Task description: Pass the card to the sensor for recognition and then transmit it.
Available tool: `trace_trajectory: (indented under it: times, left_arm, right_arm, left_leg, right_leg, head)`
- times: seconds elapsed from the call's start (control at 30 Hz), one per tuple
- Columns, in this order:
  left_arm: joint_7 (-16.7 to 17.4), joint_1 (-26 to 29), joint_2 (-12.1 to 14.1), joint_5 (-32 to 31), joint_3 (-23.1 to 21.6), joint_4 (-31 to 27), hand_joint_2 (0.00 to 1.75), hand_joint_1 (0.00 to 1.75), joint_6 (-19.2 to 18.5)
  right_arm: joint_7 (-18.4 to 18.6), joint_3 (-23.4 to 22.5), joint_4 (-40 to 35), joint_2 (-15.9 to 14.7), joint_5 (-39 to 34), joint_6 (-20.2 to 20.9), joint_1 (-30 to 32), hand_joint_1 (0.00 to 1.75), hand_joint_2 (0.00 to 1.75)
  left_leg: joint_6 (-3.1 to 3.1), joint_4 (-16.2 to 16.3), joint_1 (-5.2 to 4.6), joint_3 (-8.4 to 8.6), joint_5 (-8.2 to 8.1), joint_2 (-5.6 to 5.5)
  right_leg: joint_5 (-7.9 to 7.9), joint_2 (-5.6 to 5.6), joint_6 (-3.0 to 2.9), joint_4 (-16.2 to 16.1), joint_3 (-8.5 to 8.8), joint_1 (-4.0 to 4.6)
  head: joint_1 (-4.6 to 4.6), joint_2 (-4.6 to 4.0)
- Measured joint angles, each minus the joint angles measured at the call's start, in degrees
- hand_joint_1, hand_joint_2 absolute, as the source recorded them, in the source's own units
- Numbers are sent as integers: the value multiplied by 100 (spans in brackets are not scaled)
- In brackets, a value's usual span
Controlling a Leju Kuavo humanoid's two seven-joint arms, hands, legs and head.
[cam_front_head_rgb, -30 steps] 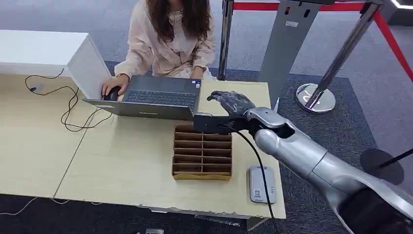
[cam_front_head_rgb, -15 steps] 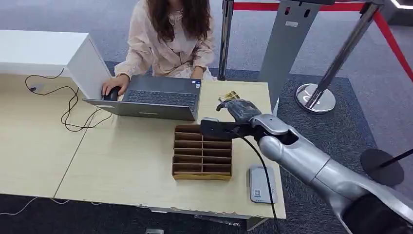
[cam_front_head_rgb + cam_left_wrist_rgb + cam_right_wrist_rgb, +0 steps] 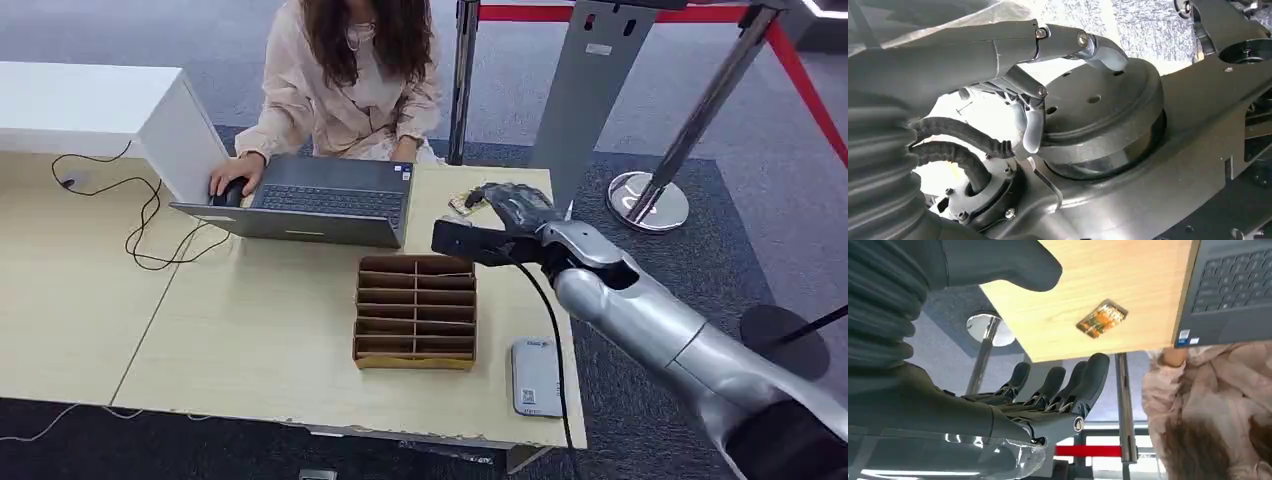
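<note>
The card (image 3: 1102,318) lies flat on the wooden table (image 3: 270,330), near its far right corner, just beside the laptop (image 3: 310,205). The right hand (image 3: 515,207) hovers beside it with fingers (image 3: 1088,382) spread and thumb apart, holding nothing. The left hand (image 3: 973,55) is open and holds nothing. Nearer on the table sit a cardboard divider tray (image 3: 415,312) and a grey sensor (image 3: 536,376). A person (image 3: 350,80) sits at the laptop.

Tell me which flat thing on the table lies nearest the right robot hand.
The orange-patterned card, beside the right robot hand at the table's far edge. The grey sensor lies at the near edge; the laptop sits farther left.
</note>
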Motion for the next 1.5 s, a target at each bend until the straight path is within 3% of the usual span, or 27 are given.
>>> trace_trajectory:
  times: [0.17, 0.5, 1.03, 1.5]
  left_arm:
    - [-2, 6, 7, 9, 0, 13, 175, 0, -2]
    - [-20, 5, 37, -4, -2, 42, 175, 0, -15]
    - [4, 1, 92, -13, -4, 50, 175, 0, -55]
    - [4, -2, 131, -55, -4, 52, 175, 0, -68]
  right_arm:
    - [-13, -166, -278, -155, -225, 20, 3, 61, 175]
    - [-651, -332, -676, -335, -852, 118, 343, 42, 175]
    - [-1008, -332, -831, -348, -1115, 264, 710, 58, 175]
    - [-1156, -335, -949, -345, -1102, 264, 882, 59, 175]
  left_leg:
    - [0, 0, 0, 0, 0, 0]
    - [-1, 0, 0, 0, -1, 0]
    - [-1, 0, 0, 1, -1, 0]
    - [-1, 0, 0, -1, -1, 0]
  right_leg:
    - [0, 0, 0, 0, 0, 0]
    - [0, 0, 0, 0, 0, 0]
    - [0, 0, 0, 0, 0, 0]
    - [0, 0, 0, 0, 1, 0]
  head:
    - [0, 0]
    - [-2, 0]
    - [0, 0]
    - [0, 0]
